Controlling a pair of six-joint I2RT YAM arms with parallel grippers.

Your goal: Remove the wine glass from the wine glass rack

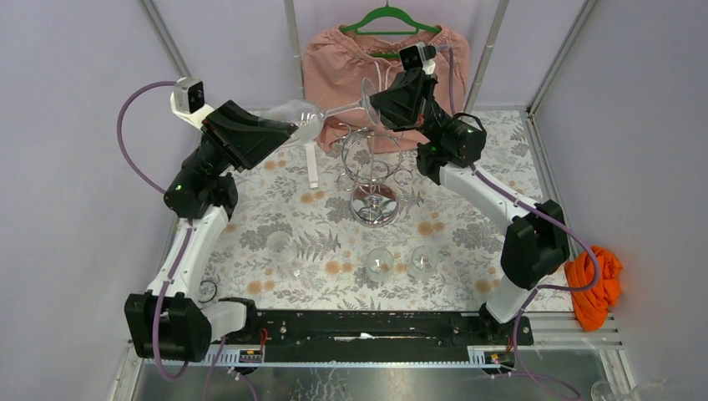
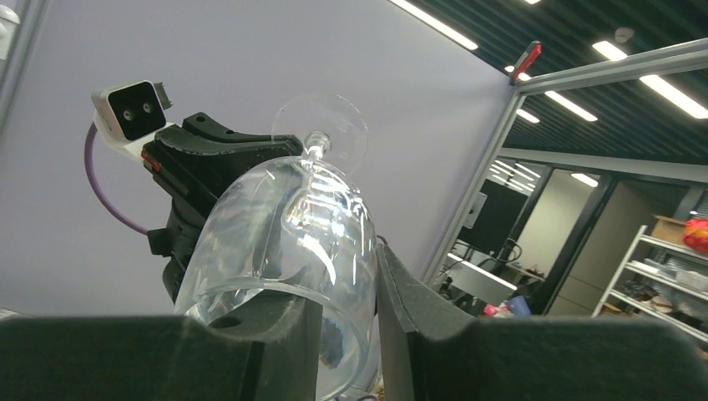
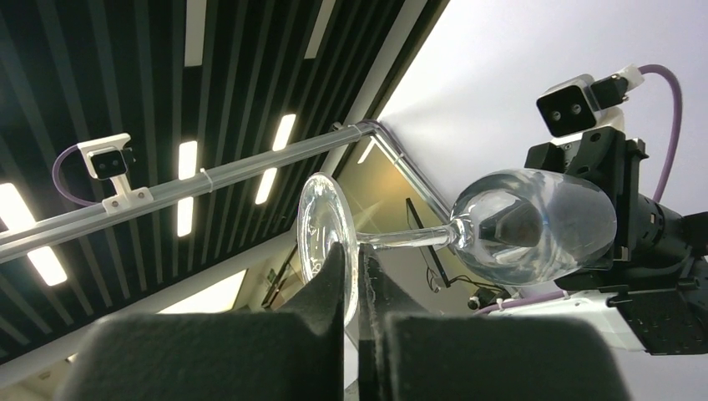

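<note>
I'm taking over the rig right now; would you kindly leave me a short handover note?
Left end effector: partly open around the bowl rim of the clear stemmed wine glass, held sideways in mid-air.
Right end effector: shut on its round foot.
Chrome wire wine glass rack: on the floral-patterned table, apparently clear of the glass.
Done: glass lifted off.
Remaining: set it down.

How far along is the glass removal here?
Done: the wine glass looks clear of the wine glass rack, held sideways in the air. In hand: right claw grips its foot, left claw is partly open around its bowl rim. Left: set it down and release.
</note>
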